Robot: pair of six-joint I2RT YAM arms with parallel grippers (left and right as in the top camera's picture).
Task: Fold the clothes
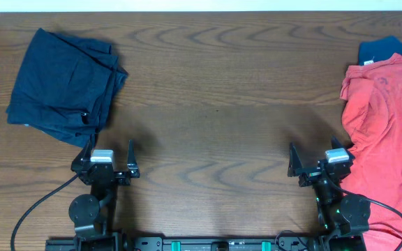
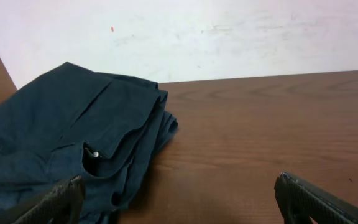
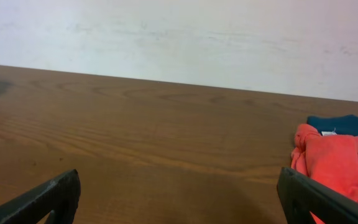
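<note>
My left tool [image 1: 112, 148] and right tool [image 1: 315, 150] sit apart, empty; the navy shorts [image 1: 65, 84] at ten o'clock look folded, so next I reach for the coral shirt [image 1: 382, 125] at three o'clock.

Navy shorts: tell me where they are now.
In the overhead view the navy shorts lie at the far left of the table, just beyond the open left gripper.

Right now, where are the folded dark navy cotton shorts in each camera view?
Overhead: dark navy cotton shorts at upper left, ahead of the left hand.
Left wrist: the shorts fill the left half.
Right wrist: not clearly shown; dark sliver at left edge, too small to tell.
Shared landmark: brown wooden table meeting the white wall.
</note>
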